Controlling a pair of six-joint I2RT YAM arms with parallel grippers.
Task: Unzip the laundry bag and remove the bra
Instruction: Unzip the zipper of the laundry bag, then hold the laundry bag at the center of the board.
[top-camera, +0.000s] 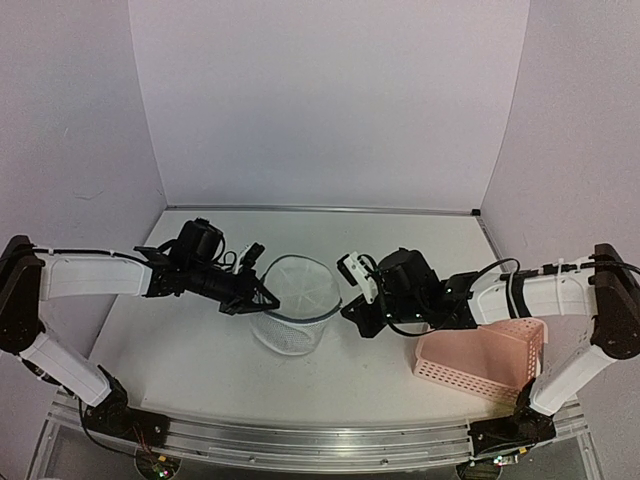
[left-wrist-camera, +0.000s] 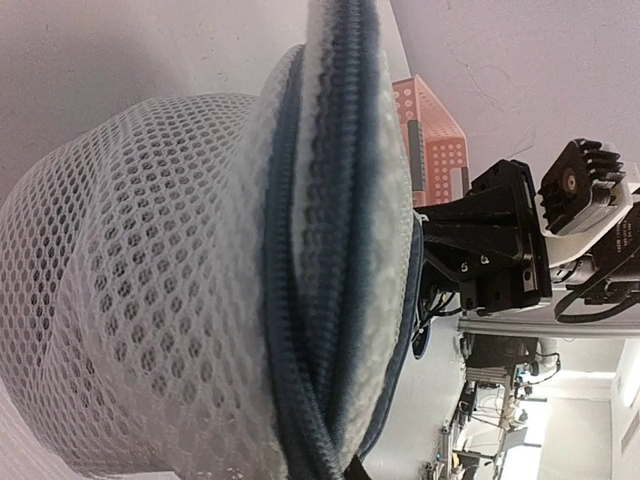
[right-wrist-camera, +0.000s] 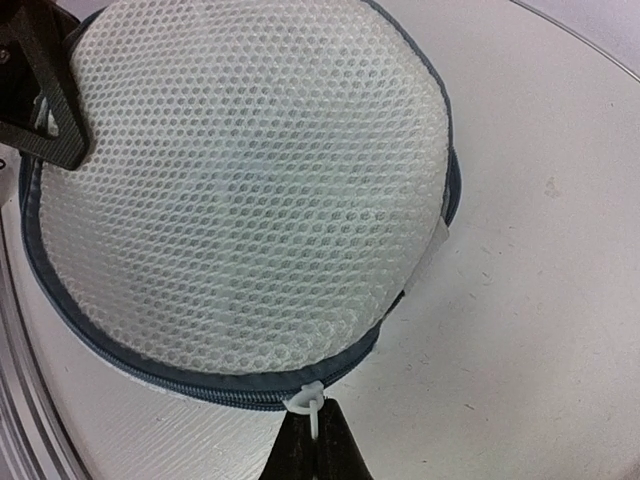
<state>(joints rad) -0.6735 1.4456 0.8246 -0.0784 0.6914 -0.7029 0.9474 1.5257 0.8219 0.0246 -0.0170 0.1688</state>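
You are clamping left gripper (top-camera: 263, 296) jaws on laundry bag (top-camera: 296, 288) rim; right gripper (right-wrist-camera: 312, 432) jaws are pinching white zipper pull (right-wrist-camera: 308, 401); lid facing upward, centre frame.

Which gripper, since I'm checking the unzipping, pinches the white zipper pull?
The right gripper, shut on the zipper pull; the left gripper only clamps the laundry bag rim.
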